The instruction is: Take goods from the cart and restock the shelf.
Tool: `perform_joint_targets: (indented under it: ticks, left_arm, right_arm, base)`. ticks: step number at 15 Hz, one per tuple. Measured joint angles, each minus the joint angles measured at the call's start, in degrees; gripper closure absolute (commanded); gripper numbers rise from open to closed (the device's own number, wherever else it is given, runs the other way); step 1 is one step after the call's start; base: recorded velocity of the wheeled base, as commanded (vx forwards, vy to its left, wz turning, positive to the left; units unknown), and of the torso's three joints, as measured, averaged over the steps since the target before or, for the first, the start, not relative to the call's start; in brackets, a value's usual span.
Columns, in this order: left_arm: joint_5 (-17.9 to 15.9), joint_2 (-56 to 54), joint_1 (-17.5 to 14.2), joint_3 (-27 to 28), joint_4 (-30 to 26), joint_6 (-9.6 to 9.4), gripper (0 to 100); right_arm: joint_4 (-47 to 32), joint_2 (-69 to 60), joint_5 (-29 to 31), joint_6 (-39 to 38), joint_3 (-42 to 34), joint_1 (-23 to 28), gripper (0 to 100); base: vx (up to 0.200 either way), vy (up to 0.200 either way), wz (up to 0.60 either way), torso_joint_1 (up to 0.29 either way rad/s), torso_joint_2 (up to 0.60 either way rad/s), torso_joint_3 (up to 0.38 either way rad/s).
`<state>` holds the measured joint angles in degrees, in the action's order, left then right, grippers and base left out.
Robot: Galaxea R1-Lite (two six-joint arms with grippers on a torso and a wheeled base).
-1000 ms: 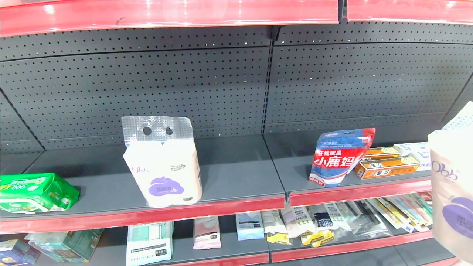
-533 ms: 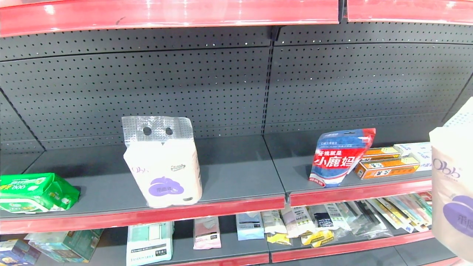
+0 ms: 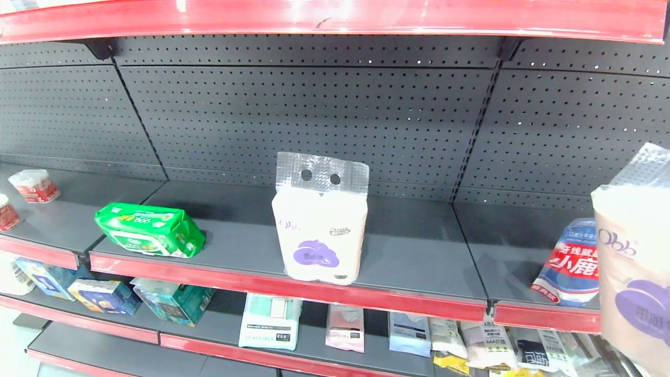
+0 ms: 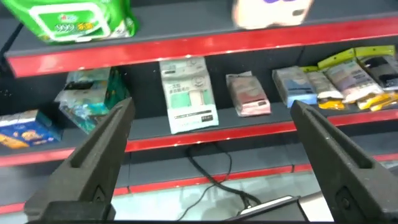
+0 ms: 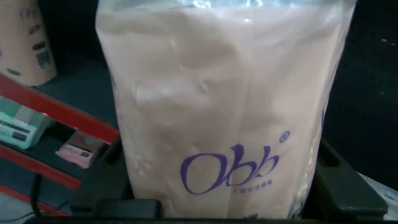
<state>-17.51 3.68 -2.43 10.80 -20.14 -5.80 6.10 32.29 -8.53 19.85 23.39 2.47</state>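
A white tissue pack with a purple mark [image 3: 319, 235] stands upright at the front of the grey middle shelf [image 3: 419, 251]. A second pack of the same kind [image 3: 636, 272] is held up at the far right of the head view, in front of the shelf and apart from it. My right gripper [image 5: 227, 186] is shut on this pack [image 5: 224, 106], one dark finger on each side. My left gripper [image 4: 211, 149] hangs open and empty, lower down, in front of the lower shelves.
On the middle shelf, a green wipes pack [image 3: 149, 230] lies left of the standing pack. A red and blue pouch [image 3: 570, 267] leans at the right, and small red jars [image 3: 34, 186] sit far left. Boxes and packets [image 3: 269, 327] fill the shelf below.
The whole head picture has shifted, so the camera turned left: the shelf goods now sit further right in it. The held pack stays at the right edge.
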Motion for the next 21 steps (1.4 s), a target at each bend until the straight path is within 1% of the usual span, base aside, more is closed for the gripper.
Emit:
perform_joint_targets:
  ticks: [2, 4, 6, 7, 8, 9, 10, 11, 12, 13, 14, 15, 17, 18, 20, 21]
  left_arm:
    - [0.0, 0.0, -0.1, 0.0, 0.0, 0.0, 0]
    - [0.8, 0.0, 0.1, 0.0, 0.0, 0.04, 0]
    - [3.7, 0.0, 0.0, 0.0, 0.0, 0.11, 0]
    - [6.5, 0.0, 0.0, -0.1, 0.5, 0.11, 0]
    - [8.4, 0.1, 0.0, -0.8, 3.3, 0.26, 0]
    - [10.6, 0.1, 0.0, -2.2, 7.8, 0.48, 0]
    - [13.7, 0.1, 0.0, -3.9, 12.2, 0.94, 0]
    - [16.1, 0.1, 0.0, -5.4, 14.7, 1.73, 0]
    - [19.1, 0.1, 0.0, -6.4, 15.7, 3.24, 0]
    - [21.1, 0.1, 0.0, -7.0, 16.0, 4.55, 0]
    - [21.7, 0.2, 0.0, -7.3, 16.2, 5.01, 0]
    - [23.5, 0.2, 0.0, -7.6, 16.6, 5.71, 0]
    - [27.6, 0.2, 0.0, -8.1, 17.6, 6.1, 0]
    - [29.0, 0.2, 0.0, -8.3, 18.0, 6.29, 0]
    - [29.2, 0.2, 0.0, -9.0, 19.8, 6.34, 0]
    - [28.6, 0.2, 0.0, -9.4, 20.4, 6.29, 0]
  right_arm:
    - [0.3, 0.4, -3.0, 0.0, 1.3, -0.1, 100]
    - [0.5, 2.4, -6.3, -0.4, 3.5, 0.0, 100]
    - [0.7, 6.7, -9.0, -1.9, 6.6, -1.4, 100]
    - [1.0, 9.0, -9.5, -2.9, 8.1, -3.4, 100]
    - [0.9, 11.4, -10.0, -4.0, 9.0, -5.6, 100]
    - [1.8, 13.8, -10.1, -5.2, 9.8, -7.3, 100]
    - [3.2, 15.9, -10.1, -5.8, 10.3, -8.3, 100]
    - [5.1, 17.7, -10.2, -6.1, 10.6, -9.0, 100]
    - [5.9, 19.4, -10.2, -6.1, 10.8, -9.6, 100]
    - [6.1, 20.5, -10.2, -6.1, 10.8, -10.0, 100]
    - [6.2, 21.3, -10.2, -6.1, 10.7, -10.2, 100]
    - [6.2, 22.0, -10.2, -6.1, 10.6, -10.3, 100]
    - [6.2, 22.8, -10.2, -6.1, 10.5, -10.4, 100]
    - [6.2, 23.2, -10.2, -6.1, 10.6, -10.4, 100]
    - [6.2, 23.7, -10.2, -6.0, 10.7, -10.5, 100]
    - [6.2, 23.8, -10.1, -6.0, 10.8, -10.5, 100]
  base:
    - [0.0, 0.0, 0.0, 0.0, 0.0, 0.0]
    - [0.0, 0.0, 0.0, 0.0, 0.0, 0.0]
    - [0.0, 0.0, 0.0, 0.0, 0.0, 0.0]
    - [0.0, 0.0, 0.0, 0.0, 0.0, 0.0]
    - [0.0, 0.0, 0.0, 0.0, 0.0, 0.0]
    - [0.0, 0.0, 0.0, 0.0, 0.0, 0.0]
    - [0.0, 0.0, 0.0, 0.0, 0.0, 0.0]
    - [0.0, 0.0, 0.0, 0.0, 0.0, 0.0]
    - [0.0, 0.0, 0.0, 0.0, 0.0, 0.0]
    - [0.0, 0.0, 0.0, 0.0, 0.0, 0.0]
    - [0.0, 0.0, 0.0, 0.0, 0.0, 0.0]
    - [0.0, 0.0, 0.0, 0.0, 0.0, 0.0]
    - [0.0, 0.0, 0.0, 0.0, 0.0, 0.0]
    - [0.0, 0.0, 0.0, 0.0, 0.0, 0.0]
    - [0.0, 0.0, 0.0, 0.0, 0.0, 0.0]
    - [0.0, 0.0, 0.0, 0.0, 0.0, 0.0]
